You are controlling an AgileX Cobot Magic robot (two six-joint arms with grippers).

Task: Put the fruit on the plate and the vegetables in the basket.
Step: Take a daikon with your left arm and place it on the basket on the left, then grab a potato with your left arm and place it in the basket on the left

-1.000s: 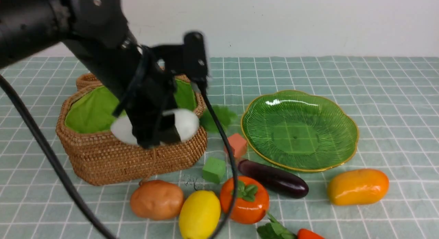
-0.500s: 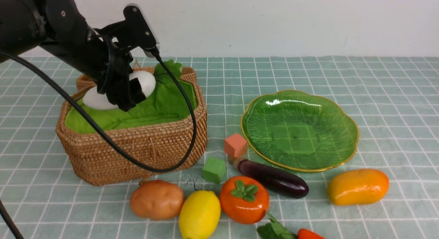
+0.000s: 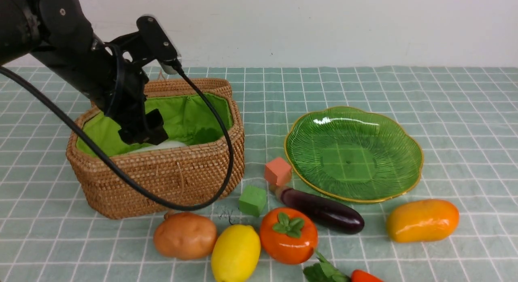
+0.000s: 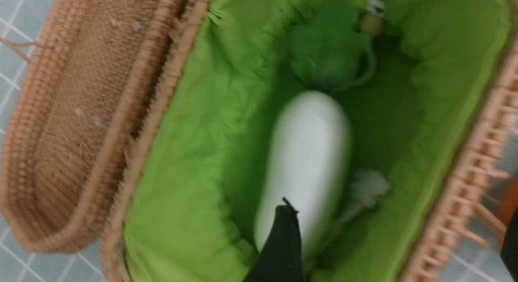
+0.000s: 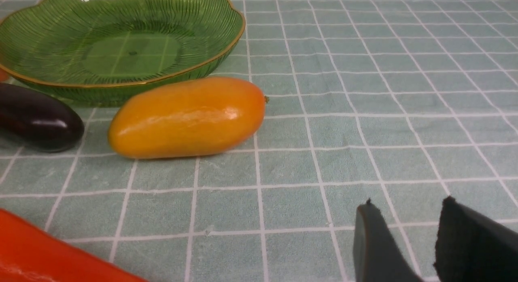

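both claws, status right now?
Left claw: open, empty, over the basket; radish lies inside.
Right claw: partly open, nothing between the fingertips.

the left gripper (image 3: 145,130) hangs over the tan wicker basket (image 3: 158,185), a black cable looping down in front of the weave. inside, against the bright green lining (image 3: 178,116), a bit of something white (image 3: 169,145) shows above the near rim. the green glass plate (image 3: 348,164) sits well apart from the basket, bare within its gold edge. between them lie a salmon-pink cube (image 3: 278,171) and a green cube (image 3: 252,200), with the eggplant (image 3: 323,210) slanting nearby. nearer the camera, the potato (image 3: 185,236), lemon (image 3: 236,253) and persimmon (image 3: 288,236) sit in a row; the mango (image 3: 423,221) rests apart.
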